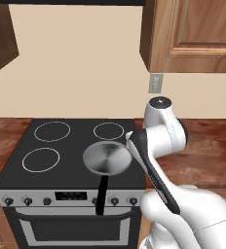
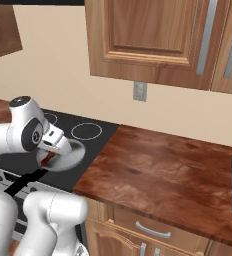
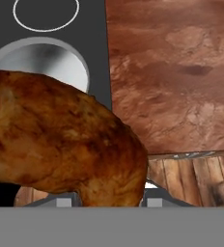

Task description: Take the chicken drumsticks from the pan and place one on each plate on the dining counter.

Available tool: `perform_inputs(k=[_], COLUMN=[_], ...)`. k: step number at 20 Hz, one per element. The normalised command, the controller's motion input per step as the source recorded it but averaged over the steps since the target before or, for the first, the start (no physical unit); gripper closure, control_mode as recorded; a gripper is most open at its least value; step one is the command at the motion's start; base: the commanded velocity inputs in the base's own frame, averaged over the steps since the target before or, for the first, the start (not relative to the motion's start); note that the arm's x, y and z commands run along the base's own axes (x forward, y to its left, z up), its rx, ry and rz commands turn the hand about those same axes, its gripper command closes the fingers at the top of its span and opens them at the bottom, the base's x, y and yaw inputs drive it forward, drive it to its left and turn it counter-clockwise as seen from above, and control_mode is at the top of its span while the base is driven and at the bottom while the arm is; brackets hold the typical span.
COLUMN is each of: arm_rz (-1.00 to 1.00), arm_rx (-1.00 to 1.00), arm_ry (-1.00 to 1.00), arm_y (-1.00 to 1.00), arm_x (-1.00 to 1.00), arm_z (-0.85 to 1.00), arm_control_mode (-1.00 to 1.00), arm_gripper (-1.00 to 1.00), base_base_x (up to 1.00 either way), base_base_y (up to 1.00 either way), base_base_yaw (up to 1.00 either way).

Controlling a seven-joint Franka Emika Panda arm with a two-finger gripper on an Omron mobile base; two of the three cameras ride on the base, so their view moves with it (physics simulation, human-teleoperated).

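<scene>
Reddish-brown drumstick (image 3: 61, 144) in gripper (image 3: 106, 200), lying crosswise, above pan (image 3: 46, 60)

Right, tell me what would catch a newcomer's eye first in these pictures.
The reddish-brown chicken drumstick looms in the hand view, gripped in the gripper and lifted clear of the pan behind it. In the left base view the light-grey pan looks empty on the black-topped stove, its black handle pointing toward the oven front. To the stove's right runs a mottled wood countertop.
</scene>
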Motion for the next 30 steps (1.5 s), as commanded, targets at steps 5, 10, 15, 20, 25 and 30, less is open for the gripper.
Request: perform_inputs(k=[5, 10, 15, 20, 25, 30], arm_rz=[0.0, 0.0, 0.0, 0.0, 0.0, 0.0], arm_rx=[0.0, 0.0, 0.0, 0.0, 0.0, 0.0], arm_ry=[0.0, 0.0, 0.0, 0.0, 0.0, 0.0], arm_y=[0.0, 0.0, 0.0, 0.0, 0.0, 0.0], arm_x=[0.0, -0.08, -0.08, 0.0, 0.0, 0.0], arm_z=[0.0, 0.0, -0.01, 0.0, 0.0, 0.0], arm_control_mode=[-1.0, -1.0, 1.0, 1.0, 1.0, 1.0], arm_gripper=[1.0, 1.0, 1.0, 1.0, 1.0, 1.0], base_base_x=[0.0, 0.0, -0.52, -0.66, -0.49, -0.27], base_base_y=[0.0, 0.0, 0.0, 0.06, 0.25, 0.17], base_base_yaw=[0.0, 0.0, 0.0, 0.17, 0.84, 1.0])
